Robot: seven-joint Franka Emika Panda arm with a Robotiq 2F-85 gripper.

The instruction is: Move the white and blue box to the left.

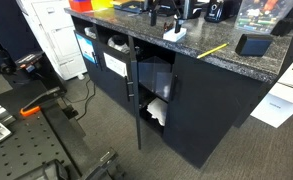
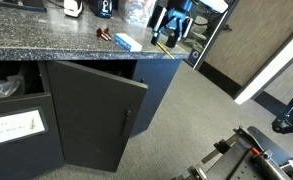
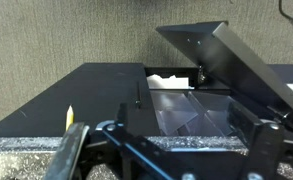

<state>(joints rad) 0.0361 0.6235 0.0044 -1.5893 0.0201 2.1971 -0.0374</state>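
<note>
The white and blue box (image 1: 174, 36) lies flat on the speckled granite counter (image 1: 136, 27) near its front edge. It also shows in an exterior view (image 2: 127, 42). My gripper (image 1: 165, 14) hangs just above the counter, close behind the box; in an exterior view (image 2: 171, 27) it is a little to the right of the box and apart from it. In the wrist view the gripper (image 3: 171, 142) is open, its two fingers wide apart with nothing between them. The box is out of the wrist view.
A yellow pencil (image 1: 213, 49) lies on the counter and shows in the wrist view (image 3: 69, 117). A black box (image 1: 252, 44) sits further along. A small brown item (image 2: 103, 34) lies beside the box. The cabinet door (image 2: 96, 115) below stands open.
</note>
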